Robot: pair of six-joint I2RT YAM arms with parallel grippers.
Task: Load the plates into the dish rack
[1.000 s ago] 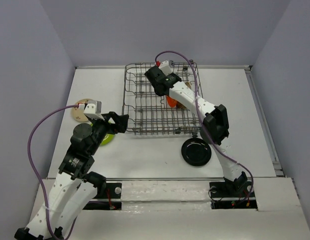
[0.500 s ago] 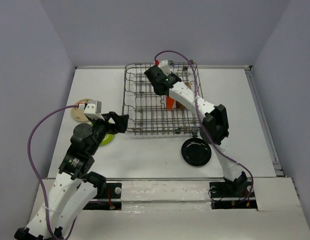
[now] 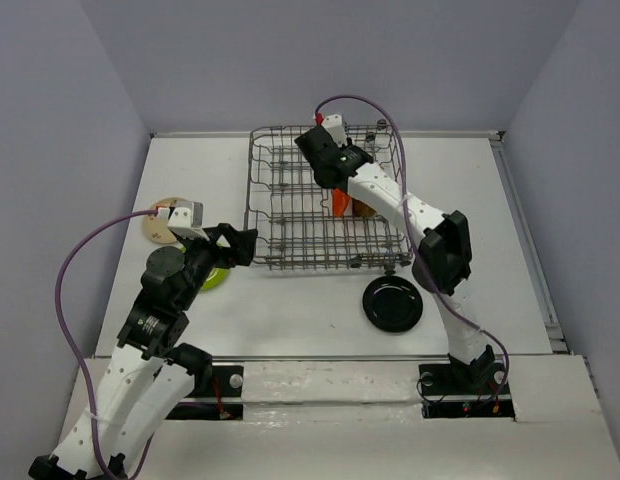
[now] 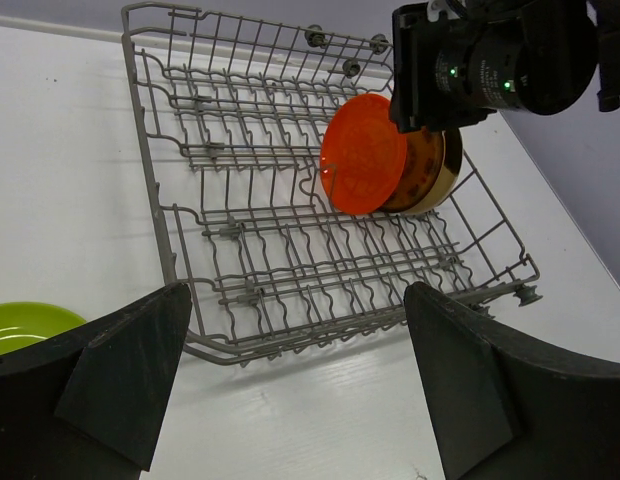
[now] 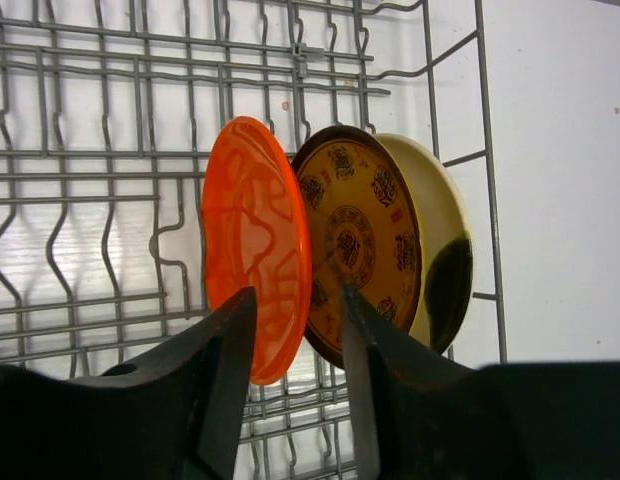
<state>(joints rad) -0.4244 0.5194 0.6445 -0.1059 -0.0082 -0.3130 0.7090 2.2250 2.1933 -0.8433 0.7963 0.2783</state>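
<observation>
The right tool (image 5: 295,330) hangs over the dish rack (image 3: 290,225), fingers apart and holding nothing. Directly below it the orange plate (image 5: 252,245) stands on edge among the tines, close against the brown patterned plate (image 5: 355,240). The left tool (image 4: 295,380), also spread and empty, hovers at the rack's near corner. The lime green plate (image 4: 25,325) lies flat on the desk just to its left, so that arm looks nearer; the black plate (image 3: 392,304) lies by the right arm
</observation>
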